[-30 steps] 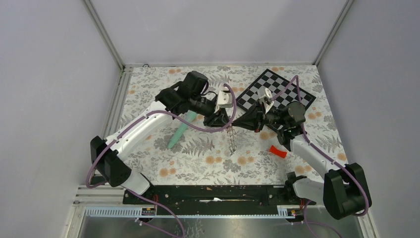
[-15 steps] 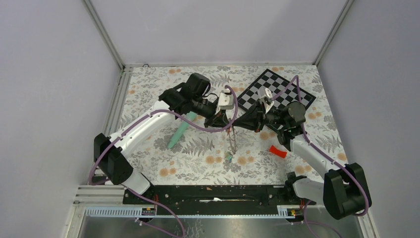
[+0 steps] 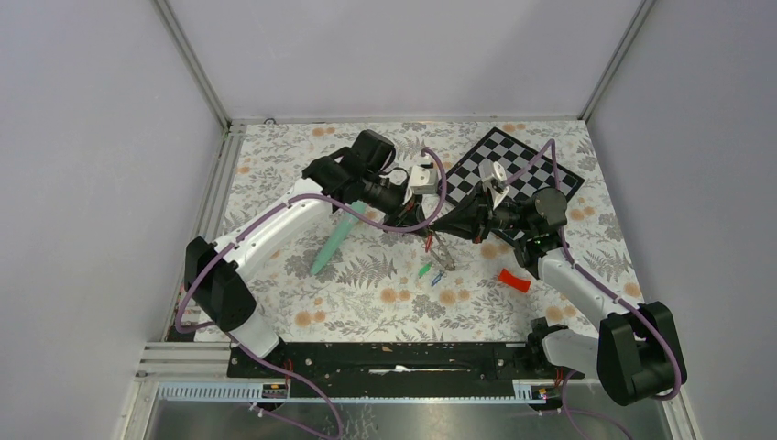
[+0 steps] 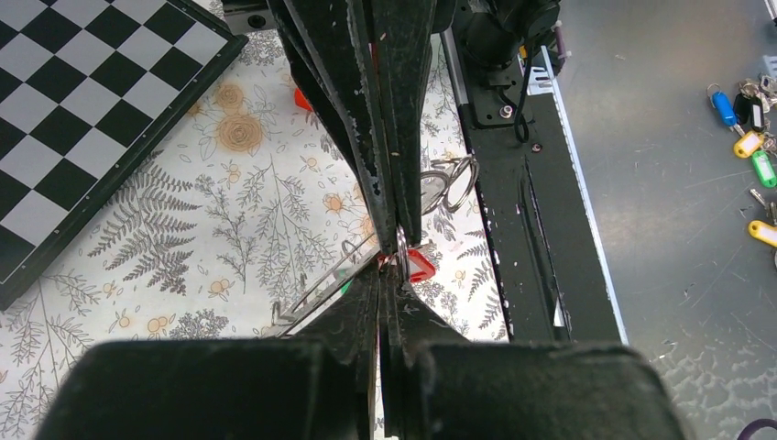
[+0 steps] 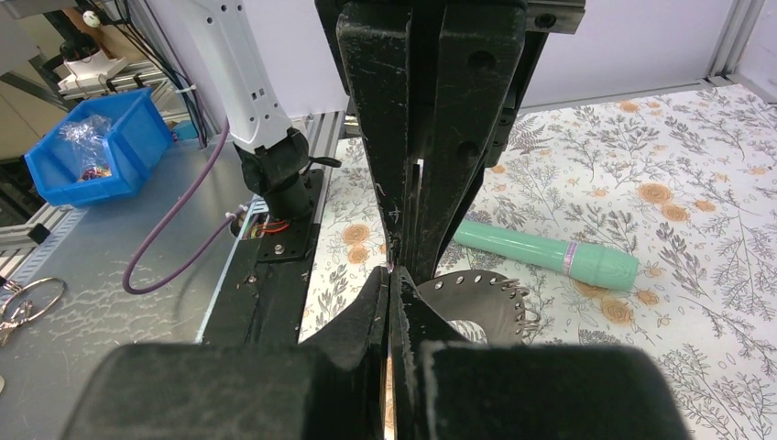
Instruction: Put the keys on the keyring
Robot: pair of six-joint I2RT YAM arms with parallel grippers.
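The left gripper reached up from below, its black fingers pressed together, tip to tip with the right gripper, also closed. Where they met sat the thin grey metal keyring, edge-on. A small red oval key tag sat just beside it. Which fingers pinched the ring could not be told. The ring slanted away over the flower-printed bench. A black-and-white chequered board lay well away from the black rail along the bench's edge.

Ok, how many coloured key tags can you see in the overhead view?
3: a red tag highest, a green tag below it, and a blue tag beside the green. More may be hidden.
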